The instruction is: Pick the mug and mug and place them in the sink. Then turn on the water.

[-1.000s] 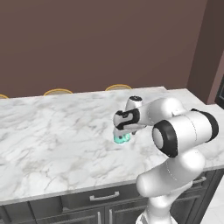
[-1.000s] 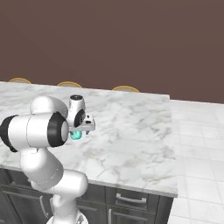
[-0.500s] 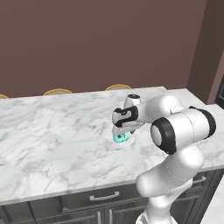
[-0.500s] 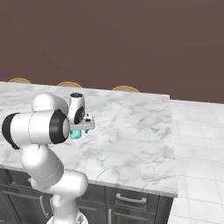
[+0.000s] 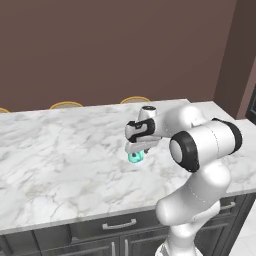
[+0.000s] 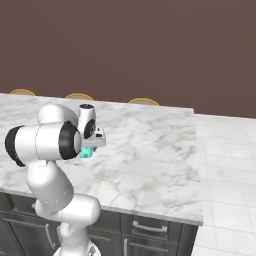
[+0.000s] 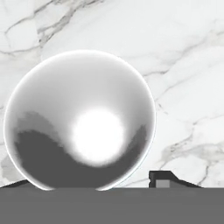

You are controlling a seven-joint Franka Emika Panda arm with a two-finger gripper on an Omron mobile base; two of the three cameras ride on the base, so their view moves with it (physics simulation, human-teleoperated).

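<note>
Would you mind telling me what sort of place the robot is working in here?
Most likely a rendered kitchen island: a marble counter over dark drawers with bar handles, tan stool backs behind it, and a teal mug on top.

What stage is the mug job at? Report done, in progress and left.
Done: nothing yet; the teal mug stands on the marble counter, not in a sink.
In progress: the gripper is down over the teal mug, whose white inside shows in the hand view. Whether the jaws have gripped it cannot be told.
Left: lift and place this mug, fetch the second one, then turn on the water.
</note>
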